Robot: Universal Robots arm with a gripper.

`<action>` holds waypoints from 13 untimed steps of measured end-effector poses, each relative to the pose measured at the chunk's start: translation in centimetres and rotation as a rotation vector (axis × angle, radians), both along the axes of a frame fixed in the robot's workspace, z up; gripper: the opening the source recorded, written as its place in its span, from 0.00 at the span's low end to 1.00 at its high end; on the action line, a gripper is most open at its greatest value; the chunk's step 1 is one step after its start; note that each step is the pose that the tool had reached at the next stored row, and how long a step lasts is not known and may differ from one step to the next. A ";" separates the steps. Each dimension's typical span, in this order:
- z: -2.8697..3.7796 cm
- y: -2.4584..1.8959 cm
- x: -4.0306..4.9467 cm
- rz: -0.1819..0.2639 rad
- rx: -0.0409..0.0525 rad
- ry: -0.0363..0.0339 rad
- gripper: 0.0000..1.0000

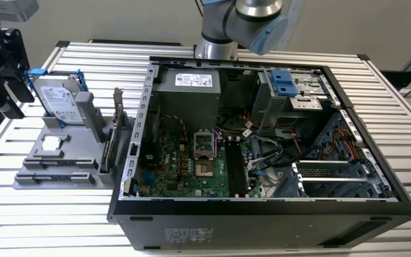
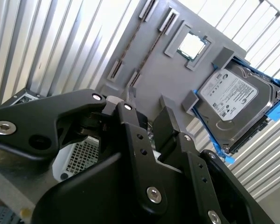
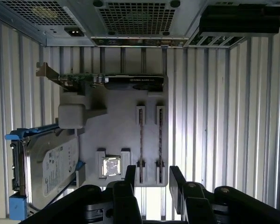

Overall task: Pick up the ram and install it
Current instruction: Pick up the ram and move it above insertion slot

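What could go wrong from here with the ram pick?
The ram stands on edge, thin, close beside a second stick. The open gripper may straddle both or clip the wrong one. Loose cables lie right beside the motherboard slots and could snag at insertion.

I see my arm [image 1: 261,19] beyond the far wall of the computer case [image 1: 263,209]: silver-grey tubes with a pale blue joint cap. In both wrist views the gripper [image 2: 148,100] [image 3: 152,171] is matte black, its angular linkage plates pinned with round silver screws, its two fingers [image 2: 130,123] flat and blunt-ended.
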State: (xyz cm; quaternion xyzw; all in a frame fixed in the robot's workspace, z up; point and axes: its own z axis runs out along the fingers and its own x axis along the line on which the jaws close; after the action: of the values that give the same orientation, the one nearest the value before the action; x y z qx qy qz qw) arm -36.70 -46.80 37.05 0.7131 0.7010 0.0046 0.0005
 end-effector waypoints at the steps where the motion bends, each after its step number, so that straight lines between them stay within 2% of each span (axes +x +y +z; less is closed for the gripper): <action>1: -0.05 0.00 0.00 0.000 0.0000 0.0000 1.00; 13: -0.53 0.00 0.00 0.000 0.0000 0.0000 1.00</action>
State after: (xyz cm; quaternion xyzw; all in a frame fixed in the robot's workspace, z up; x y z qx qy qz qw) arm -36.70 -46.80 36.52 0.7131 0.7010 0.0046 0.0005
